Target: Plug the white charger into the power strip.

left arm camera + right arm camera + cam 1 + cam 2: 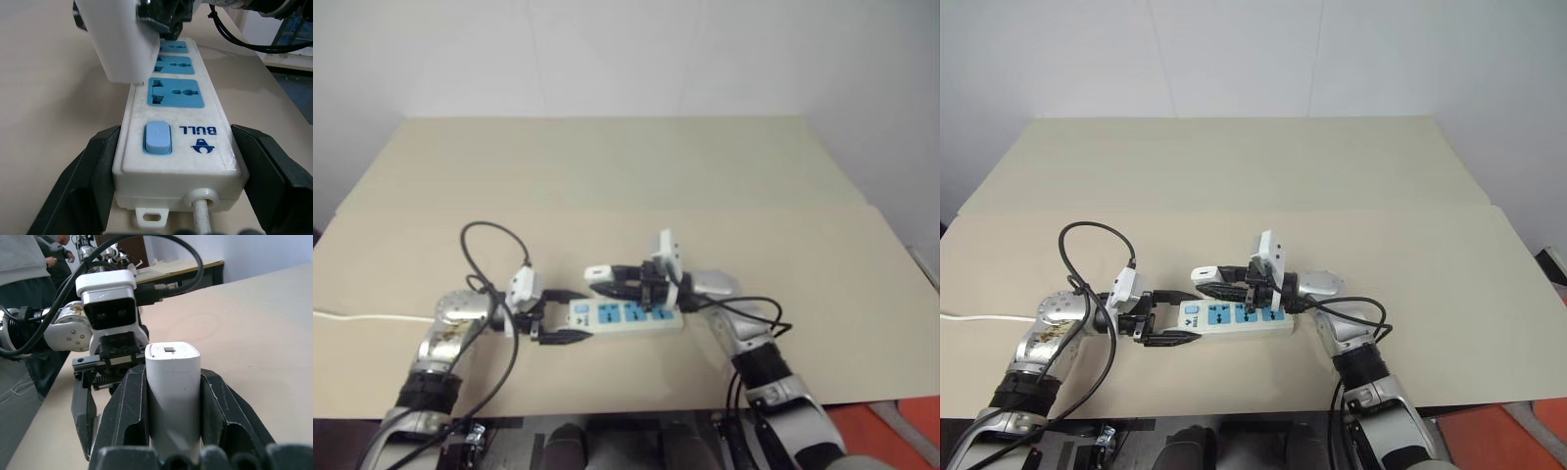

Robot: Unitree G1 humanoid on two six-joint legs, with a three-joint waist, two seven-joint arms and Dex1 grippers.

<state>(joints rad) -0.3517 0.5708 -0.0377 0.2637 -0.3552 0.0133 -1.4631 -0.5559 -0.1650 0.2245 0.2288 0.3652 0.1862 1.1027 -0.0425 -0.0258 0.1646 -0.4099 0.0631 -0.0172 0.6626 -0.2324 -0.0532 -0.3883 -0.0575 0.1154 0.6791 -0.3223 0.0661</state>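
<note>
White charger, a small rounded-cuboid plastic adapter, sat clamped between the right gripper's black jaws, which pressed on its two side faces in the right wrist view. In the head views it showed just left of the frame's centre, held over the left part of the long flat white plastic power strip with its row of blue sockets. In the left wrist view the charger's white body hung directly above the strip, near the socket closest to the blue switch; whether its prongs had entered a socket could not be told.

The left gripper had its jaws clamped on the switch end of the power strip, one black finger against each long side. The strip's thin white cord left from that same end, between the fingers.

The strip lay flat on the pale beige table, in the lower middle of the head views, near the table's front edge. A black cable looped up from the left wrist in the left part of the frame. A second black cable curled beside the right forearm at lower right. A white wall filled the top of the frame behind the table.
</note>
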